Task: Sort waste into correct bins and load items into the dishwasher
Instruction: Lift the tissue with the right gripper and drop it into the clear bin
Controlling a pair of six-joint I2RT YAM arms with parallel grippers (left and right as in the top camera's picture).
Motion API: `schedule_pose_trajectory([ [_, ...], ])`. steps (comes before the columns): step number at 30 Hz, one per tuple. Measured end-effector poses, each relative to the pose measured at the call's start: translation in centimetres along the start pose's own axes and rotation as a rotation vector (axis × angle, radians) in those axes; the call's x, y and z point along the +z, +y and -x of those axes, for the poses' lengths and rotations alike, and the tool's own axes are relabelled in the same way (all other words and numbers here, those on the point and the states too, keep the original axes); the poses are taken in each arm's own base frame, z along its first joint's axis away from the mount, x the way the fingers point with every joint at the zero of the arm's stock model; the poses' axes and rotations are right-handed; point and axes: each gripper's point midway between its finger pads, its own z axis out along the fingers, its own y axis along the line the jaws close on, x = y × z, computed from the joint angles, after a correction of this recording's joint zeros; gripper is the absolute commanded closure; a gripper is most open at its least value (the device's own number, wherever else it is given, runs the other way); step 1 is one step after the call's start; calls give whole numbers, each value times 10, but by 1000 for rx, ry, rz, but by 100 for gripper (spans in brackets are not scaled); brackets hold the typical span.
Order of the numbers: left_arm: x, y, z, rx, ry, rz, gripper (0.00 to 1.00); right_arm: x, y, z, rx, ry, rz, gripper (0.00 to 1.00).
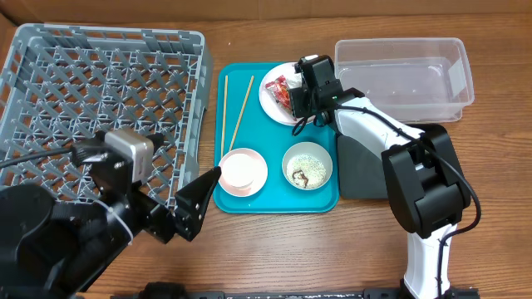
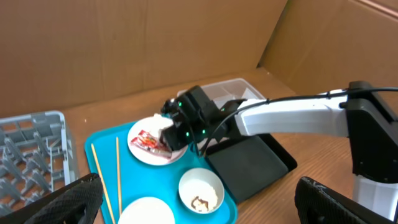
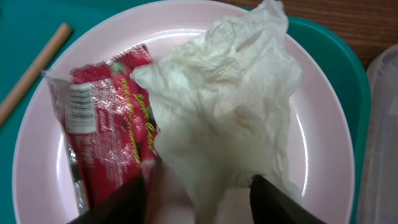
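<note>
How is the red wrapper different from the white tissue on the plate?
The red wrapper is shiny, flat and has printing on it; the white tissue is dull, plain and crumpled. The tissue lies partly over the wrapper's edge, while the wrapper lies underneath. Both sit on the pink plate.

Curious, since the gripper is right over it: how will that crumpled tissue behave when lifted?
The tissue looks thin and creased, so it will probably squash and droop. It seems very light. It overlaps the red wrapper, which might drag along.
</note>
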Motion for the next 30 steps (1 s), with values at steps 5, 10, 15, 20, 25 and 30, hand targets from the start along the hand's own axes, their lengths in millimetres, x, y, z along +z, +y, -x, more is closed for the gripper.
schedule_pose_trajectory([
  [5, 4, 3, -2, -10, 15, 4, 0, 0, -3, -7, -1, 29, -13, 65],
  [10, 4, 3, -4, -16, 25, 5, 0, 3, -7, -12, 6, 50, -23, 93],
  [15, 4, 3, -10, -29, 46, 6, 0, 1, -11, -12, 16, 55, -27, 96],
  [20, 4, 3, -10, -30, 47, 6, 0, -38, -7, 19, 29, -23, -14, 96],
  [25, 4, 4, -10, -29, 46, 6, 0, -110, 0, 76, 42, -201, 17, 96],
  [30, 4, 4, -10, -29, 46, 6, 0, -150, -17, 101, 72, -285, -4, 96],
])
